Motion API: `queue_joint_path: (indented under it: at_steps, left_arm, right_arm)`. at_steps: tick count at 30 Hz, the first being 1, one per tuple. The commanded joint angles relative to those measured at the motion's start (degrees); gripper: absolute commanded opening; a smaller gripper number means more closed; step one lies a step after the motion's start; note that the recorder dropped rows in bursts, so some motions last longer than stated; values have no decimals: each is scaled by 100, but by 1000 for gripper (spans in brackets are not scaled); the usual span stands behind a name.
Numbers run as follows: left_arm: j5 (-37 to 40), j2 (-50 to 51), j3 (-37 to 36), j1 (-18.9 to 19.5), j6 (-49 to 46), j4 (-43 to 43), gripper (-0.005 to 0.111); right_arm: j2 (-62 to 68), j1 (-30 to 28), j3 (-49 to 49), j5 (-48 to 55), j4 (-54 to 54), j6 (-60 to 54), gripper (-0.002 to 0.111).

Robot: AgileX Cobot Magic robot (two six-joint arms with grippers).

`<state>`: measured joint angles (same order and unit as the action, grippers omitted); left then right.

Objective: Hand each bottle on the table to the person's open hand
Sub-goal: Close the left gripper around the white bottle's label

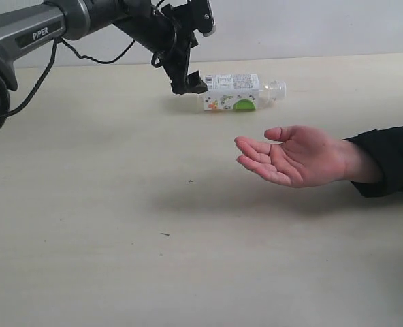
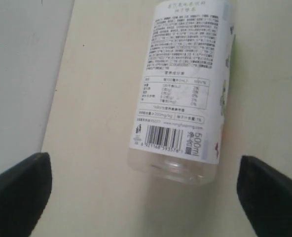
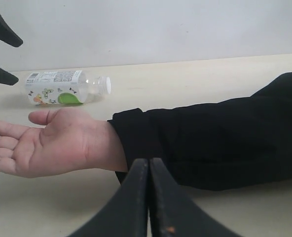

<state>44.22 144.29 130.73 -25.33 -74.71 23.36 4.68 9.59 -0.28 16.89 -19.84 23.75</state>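
One whitish bottle (image 1: 235,92) with a green-marked label lies on its side on the pale table (image 1: 120,238), cap pointing right. My left gripper (image 1: 200,54) hangs at its clear base end, open wide. In the left wrist view the bottle (image 2: 185,89) base sits ahead of the gap of that gripper (image 2: 145,163), and neither finger touches it. A person's open hand (image 1: 290,157) rests palm up just in front of the bottle. The right gripper (image 3: 149,163) is shut on nothing, raised behind the hand (image 3: 42,143), with the bottle (image 3: 62,88) beyond.
The person's black sleeve (image 1: 392,160) lies along the right side of the table and fills much of the right wrist view as the sleeve (image 3: 210,133). A pale wall (image 1: 310,27) runs behind the table's far edge. A black cable (image 1: 99,58) hangs under the left arm.
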Motion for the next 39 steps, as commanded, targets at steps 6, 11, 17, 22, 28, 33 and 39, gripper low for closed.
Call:
queue_joint_path:
  at_steps: [6, 11, 17, 22, 28, 33, 39]
  left_arm:
    - [-278, 241, 39, -28, -334, 339, 105]
    - [-562, 417, 39, -28, -554, 452, 105]
    - [-693, 563, 39, -40, -1070, 882, 105]
    - [-901, 762, 39, -88, -1216, 937, 105]
    - [-1069, 882, 39, -143, -1224, 1042, 105]
    - [-1069, 882, 39, -138, -1224, 1042, 67]
    - [-987, 849, 39, -138, -1162, 942, 1]
  right_arm:
    - [22, -29, 28, -72, -14, -11, 0]
    - [22, -29, 28, -72, -14, -11, 0]
    - [22, -29, 28, -74, -14, -11, 0]
    - [22, -29, 28, -74, -14, -11, 0]
    - [22, -29, 28, -74, -14, -11, 0]
    - [22, -29, 28, -74, -14, -11, 0]
    - [22, -29, 28, -74, -14, -11, 0]
